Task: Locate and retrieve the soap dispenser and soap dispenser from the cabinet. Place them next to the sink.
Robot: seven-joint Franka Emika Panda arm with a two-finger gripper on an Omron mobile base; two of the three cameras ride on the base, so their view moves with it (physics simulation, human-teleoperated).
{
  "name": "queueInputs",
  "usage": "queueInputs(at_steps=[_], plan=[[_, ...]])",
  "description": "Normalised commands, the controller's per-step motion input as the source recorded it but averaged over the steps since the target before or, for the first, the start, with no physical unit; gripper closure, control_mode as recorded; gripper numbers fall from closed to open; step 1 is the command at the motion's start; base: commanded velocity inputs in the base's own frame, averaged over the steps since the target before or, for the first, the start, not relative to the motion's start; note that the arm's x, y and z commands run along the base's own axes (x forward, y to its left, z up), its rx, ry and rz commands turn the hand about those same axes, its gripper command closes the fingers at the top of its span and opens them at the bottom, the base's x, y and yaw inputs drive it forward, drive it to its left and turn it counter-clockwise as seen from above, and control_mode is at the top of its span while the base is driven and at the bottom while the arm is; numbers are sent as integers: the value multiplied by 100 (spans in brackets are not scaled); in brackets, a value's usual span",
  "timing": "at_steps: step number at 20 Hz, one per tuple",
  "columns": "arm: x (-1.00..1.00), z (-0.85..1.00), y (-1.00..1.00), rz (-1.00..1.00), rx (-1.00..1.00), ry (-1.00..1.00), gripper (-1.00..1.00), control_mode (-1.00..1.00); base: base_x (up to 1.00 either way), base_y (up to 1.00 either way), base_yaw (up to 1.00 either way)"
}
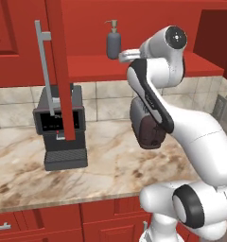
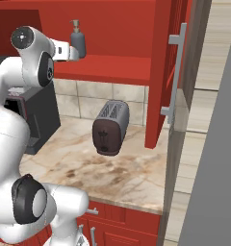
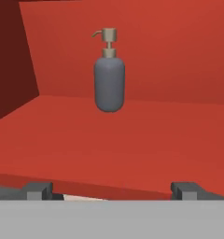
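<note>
Lining up on the dark grey soap dispenser point(image 3: 109, 81) right now, and honestly the setup makes sense. It stands upright on the cabinet shelf point(image 3: 109, 149), set back from the front edge toward the back wall, tan pump on top with the spout pointing off to one side. My pincer point(image 3: 111, 190) is spread wide with nothing in it, both fingertips point(image 3: 38, 190) just short of the shelf's front edge and the bottle roughly centred between them further in. I'm holding it level with the shelf so I can slide straight in and close around the fat middle of the body, not the skinny pump neck, which I reckon would slip or tip.

From the left base view the cabinet door point(image 1: 58, 66) is swung fully open with its long grey bar handle point(image 1: 45, 71) sticking out toward me, so the way in is open. My arm is folded up high to reach that shelf from in front.

Down below on the marbled worktop point(image 1: 115, 165) there's a black coffee machine point(image 1: 61, 125) near the back edge under the door, and a dark toaster point(image 2: 110, 127) sitting under the shelf. I'd guess I need to pull the bottle out clear of the shelf edge before lowering, or I'd clip those.

Nothing grabbed yet, so early days.
</note>
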Motion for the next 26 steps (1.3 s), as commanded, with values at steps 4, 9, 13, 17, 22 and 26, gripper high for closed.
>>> queueInputs(at_steps=[4, 9, 13, 17, 22, 26], plan=[[40, 0, 11, -3, 0, 3, -100, -100, 0, 0, 0], [37, 0, 15, 0, 0, 0, -100, -100, 0, 0, 0], [30, -1, 1, 0, 0, -2, -100, -100, 0, 0, 0], [27, -1, 0, 0, 0, 0, -100, -100, 0, 0, 0], [31, 0, 0, 0, 0, 0, -100, -100, 0, 0, 0], [33, 0, 0, 0, 0, 0, -100, -100, 0, 0, 0]])
